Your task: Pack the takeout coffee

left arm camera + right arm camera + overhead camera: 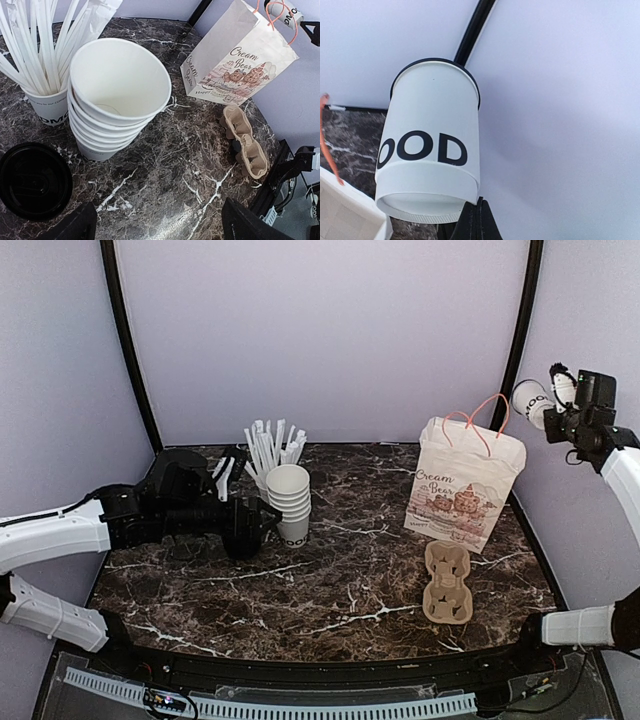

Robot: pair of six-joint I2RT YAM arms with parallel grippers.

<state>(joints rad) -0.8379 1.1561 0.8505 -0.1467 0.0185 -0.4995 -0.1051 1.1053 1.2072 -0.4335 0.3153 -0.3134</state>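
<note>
The left pincer [248,525] hovers low over the left part of the worktop [330,590]. Its fingers [75,225] are spread wide with nothing between them. Just beside it a stack of black lids stands on the marble.

Near the back edge, left of the middle, a cup of straws [262,455] stands upright, crammed with white wrapped straws that fan outward. Just in front of it is a stack of cups [290,502], lidless and nested, leaning a little. The top one is empty. This stack stands directly ahead of the left pincer.

Toward the back right corner a paper bag [462,485] stands upright with its orange handles raised. What is inside it cannot be seen. In front of the bag, near the right edge, a cardboard cup carrier [447,583] lies flat with its pockets empty.

The coffee cup [530,400] is off the worktop, in the air above the back right corner, just right of the bag's handles and higher. It is tipped onto its side, gripped by the right pincer [553,412]. In the right wrist view its base faces the camera, with black lettering near the base and the lid's black rim at the far end.
</note>
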